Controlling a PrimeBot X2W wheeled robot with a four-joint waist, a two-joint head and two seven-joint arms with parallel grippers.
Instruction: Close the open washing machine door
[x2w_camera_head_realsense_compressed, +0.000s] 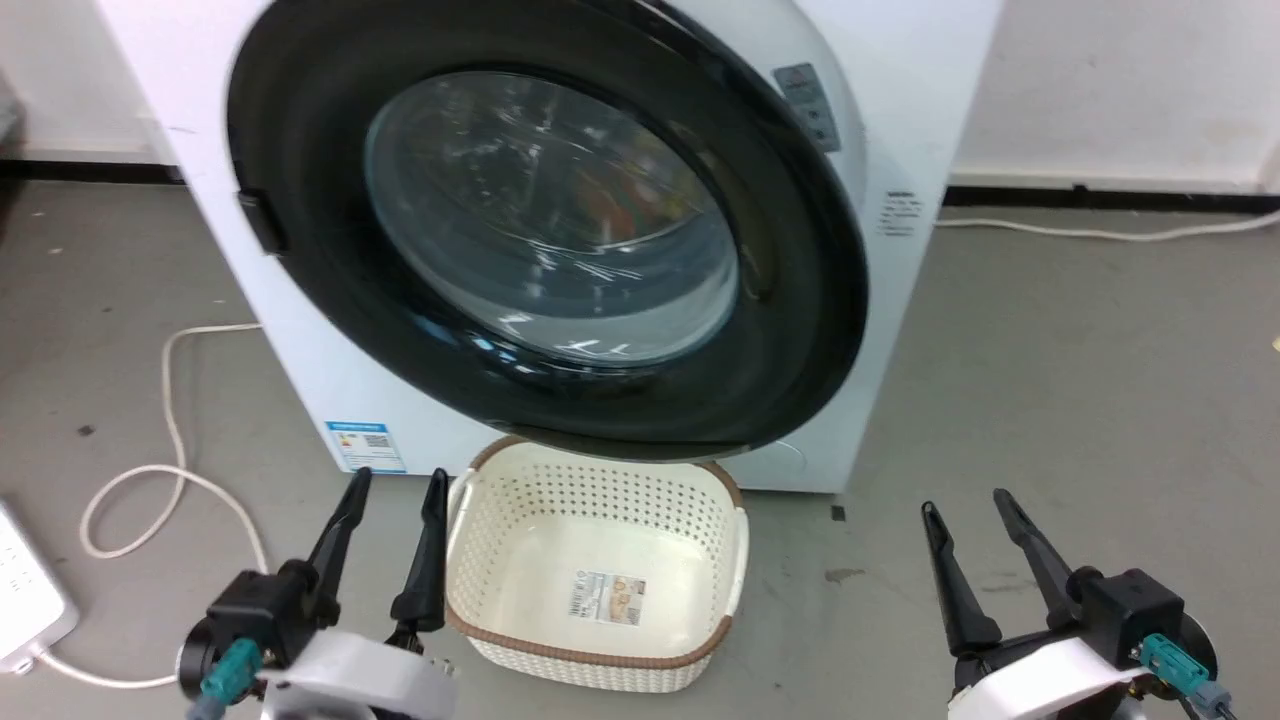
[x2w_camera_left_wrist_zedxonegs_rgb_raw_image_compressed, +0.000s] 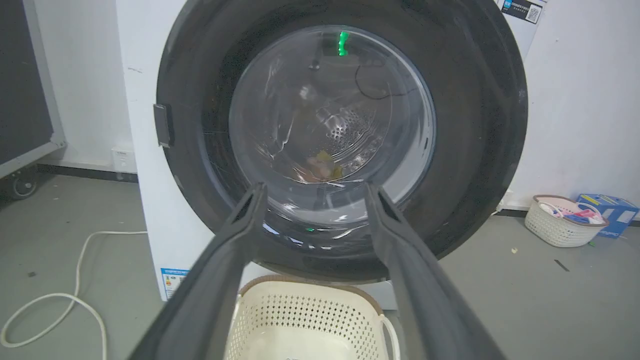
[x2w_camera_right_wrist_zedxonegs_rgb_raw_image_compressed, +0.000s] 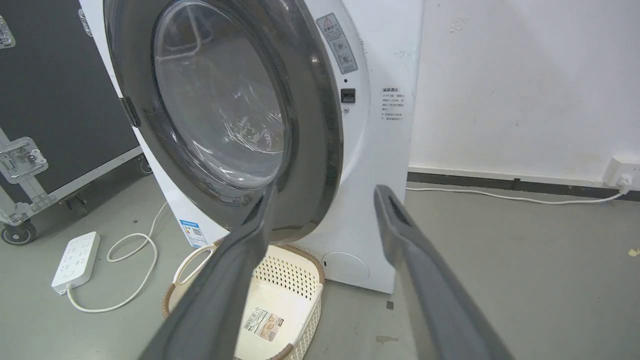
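Barely ajar: black-rimmed round washing machine door (x2w_camera_head_realsense_compressed: 545, 220); left gripper (x2w_camera_head_realsense_compressed: 398, 474), right gripper (x2w_camera_head_realsense_compressed: 966, 502) agape, empty; rebound risk if shoved weakly.

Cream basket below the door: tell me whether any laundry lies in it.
No, the cream basket is bare inside apart from a label on its floor.

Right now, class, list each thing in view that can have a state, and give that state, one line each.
washing machine door: ajar, not latched
cream basket: upright, empty
left gripper: jaws open, holding nothing
right gripper: jaws open, holding nothing
far basket: holds colourful items
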